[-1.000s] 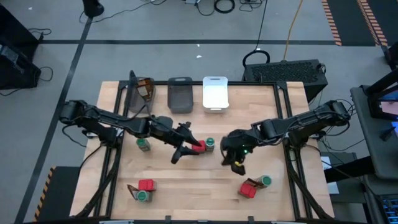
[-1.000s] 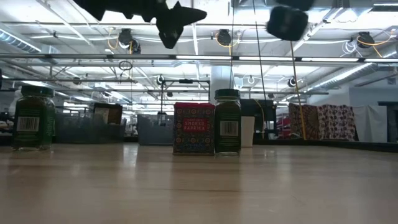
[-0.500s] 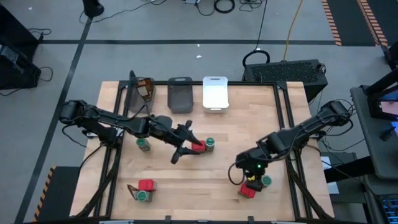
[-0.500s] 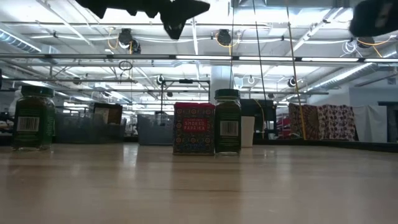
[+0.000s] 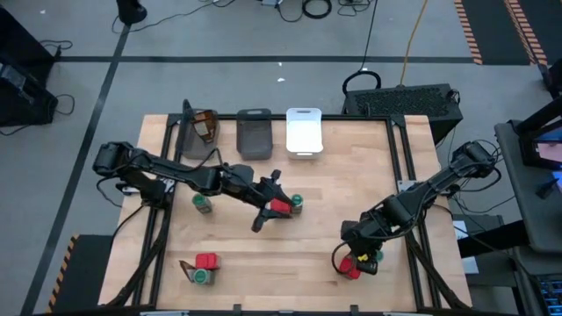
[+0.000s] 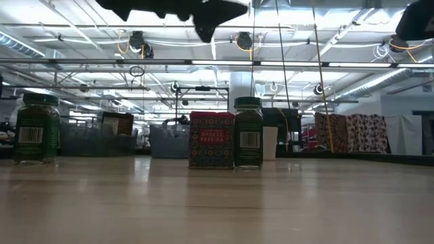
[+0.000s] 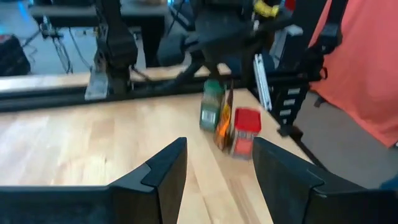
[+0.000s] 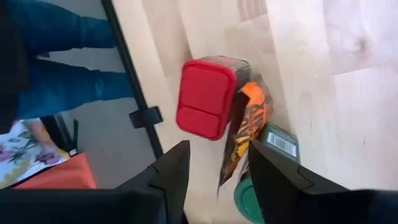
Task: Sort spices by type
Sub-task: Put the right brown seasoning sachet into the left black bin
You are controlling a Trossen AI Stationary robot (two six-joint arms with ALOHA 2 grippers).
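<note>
My right gripper [image 5: 351, 253] [image 8: 217, 168] hangs open, tipped down, over a near-right cluster: a red tin [image 8: 207, 98], a brown packet [image 8: 249, 127] standing on edge against it, and a green-lidded jar [image 8: 268, 186]. My left gripper [image 5: 269, 204] [image 7: 217, 168] is open with nothing between its fingers. It hovers high above another red tin [image 6: 211, 139] and green jar [image 6: 249, 133], which stand upright side by side at mid-table. One more jar [image 5: 203, 204] stands to their left. A third cluster of tin [image 5: 206, 262], jar and packet sits near left.
Along the far edge are a dark grey bin [image 5: 195, 132] holding a brown packet [image 5: 205, 123], a second dark grey bin [image 5: 255, 133] and a white bin [image 5: 304, 132]. Black frame rails run down both table sides. A person's legs show beyond the table edge in the right wrist view.
My right gripper has swung from mid-table toward the near right corner, tipping further downward, and now hangs over the cluster there. My left gripper has shifted a little toward the table's right and rolled slightly, staying high above the tin and jar. No spice has moved.
</note>
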